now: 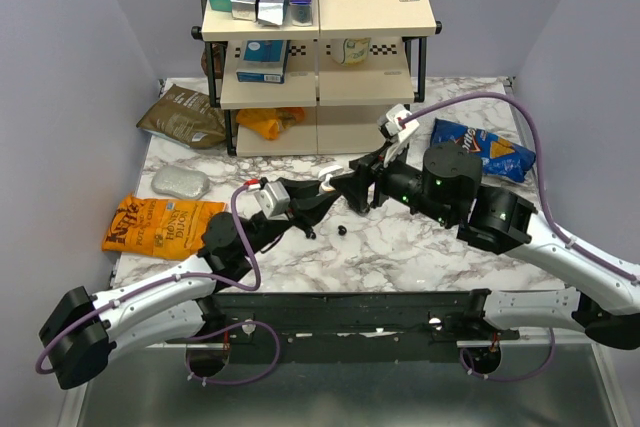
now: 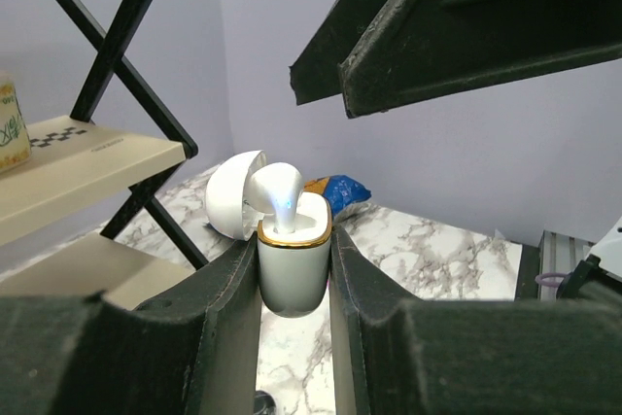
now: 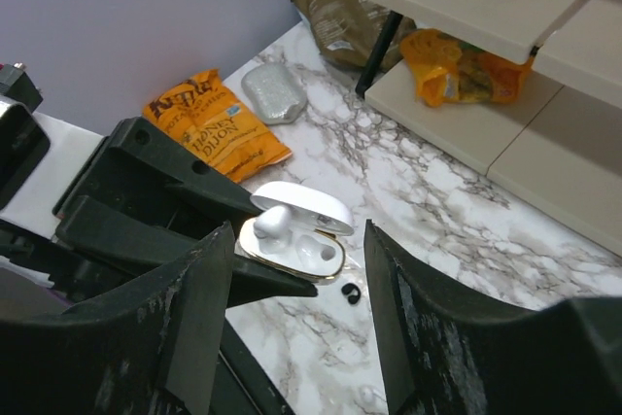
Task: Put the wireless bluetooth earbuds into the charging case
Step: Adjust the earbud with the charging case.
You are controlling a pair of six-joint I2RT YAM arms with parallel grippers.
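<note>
My left gripper (image 2: 294, 236) is shut on the white, gold-rimmed charging case (image 2: 294, 274), holding it upright above the marble table with its lid (image 2: 233, 193) flipped open. A white earbud (image 3: 272, 224) stands in one slot; the slot beside it (image 3: 319, 252) is empty. My right gripper (image 3: 296, 240) hovers open just above the case (image 3: 292, 245), with nothing between its fingers. In the top view the case (image 1: 329, 178) shows between the two grippers. Two tiny black buds (image 1: 343, 230) (image 1: 311, 234) lie on the table below; one (image 3: 351, 293) shows in the right wrist view.
A beige shelf rack (image 1: 318, 47) with boxes stands at the back. An orange chip bag (image 1: 160, 225), a silver pouch (image 1: 180, 182) and a brown bag (image 1: 183, 115) lie on the left. On the right lies a blue chip bag (image 1: 483, 149).
</note>
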